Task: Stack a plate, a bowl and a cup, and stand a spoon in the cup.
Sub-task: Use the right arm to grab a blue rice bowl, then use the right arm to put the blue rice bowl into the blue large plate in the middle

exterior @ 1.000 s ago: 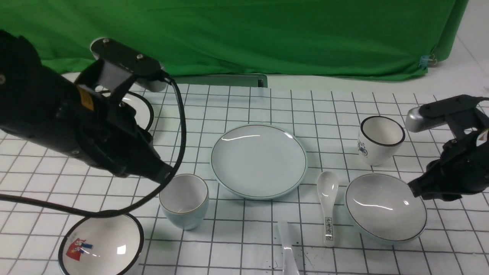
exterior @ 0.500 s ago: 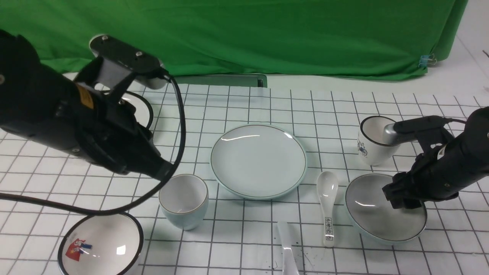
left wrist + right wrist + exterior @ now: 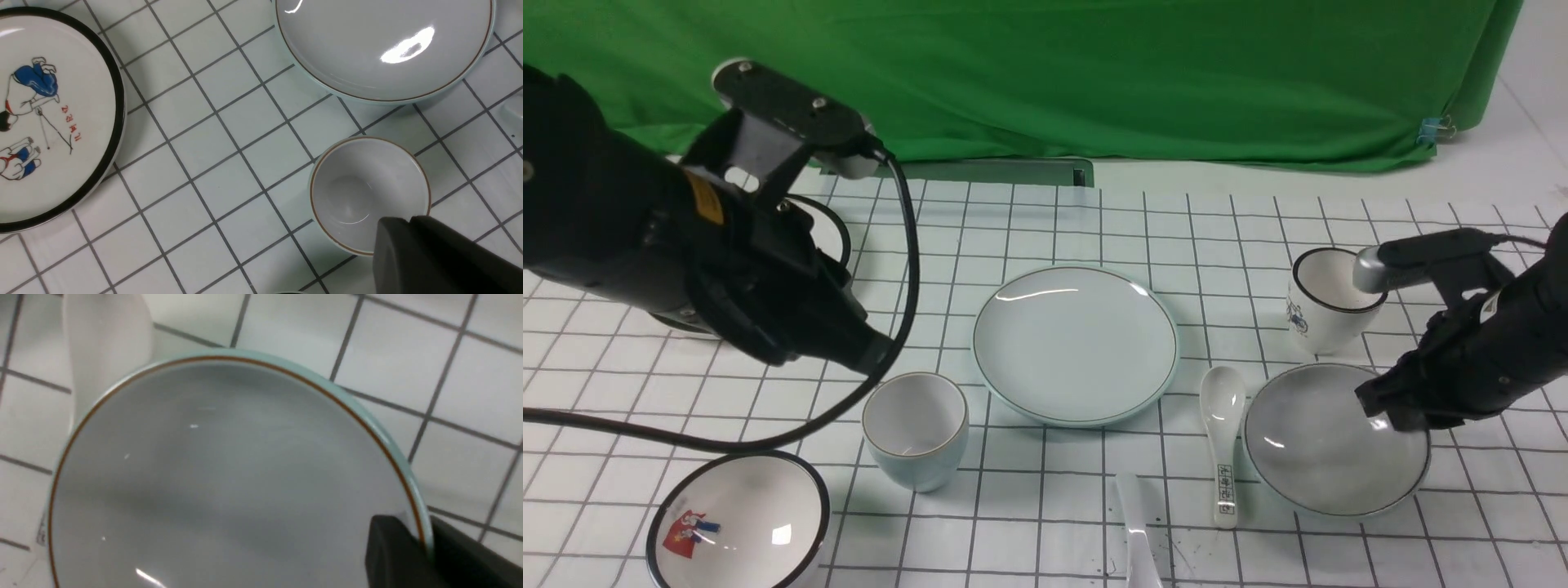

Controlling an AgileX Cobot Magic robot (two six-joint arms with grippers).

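The plain plate (image 3: 1075, 343) lies mid-table; it also shows in the left wrist view (image 3: 384, 49). The plain cup (image 3: 916, 429) stands upright to its near left. My left gripper (image 3: 870, 359) is shut and empty, hovering well above the cup (image 3: 367, 192), fingertips (image 3: 394, 228) pressed together. My right gripper (image 3: 1380, 412) is shut on the right rim of the plain bowl (image 3: 1327, 445), one finger inside and one outside (image 3: 425, 539). The bowl (image 3: 229, 477) looks slightly tilted. The plain spoon (image 3: 1137, 531) lies at the near edge, partly cut off.
A white spoon with black characters (image 3: 1225, 441) lies right against the bowl's left side. A black-rimmed cup with a blue drawing (image 3: 1331, 298) stands behind the bowl. A figure bowl (image 3: 737, 523) sits near left. A cartoon plate (image 3: 49, 118) lies far left, mostly behind my left arm.
My right gripper came in from the right, dropped onto the bowl's rim and closed on it. The bowl has shifted a little left and up. My left arm rose slightly.
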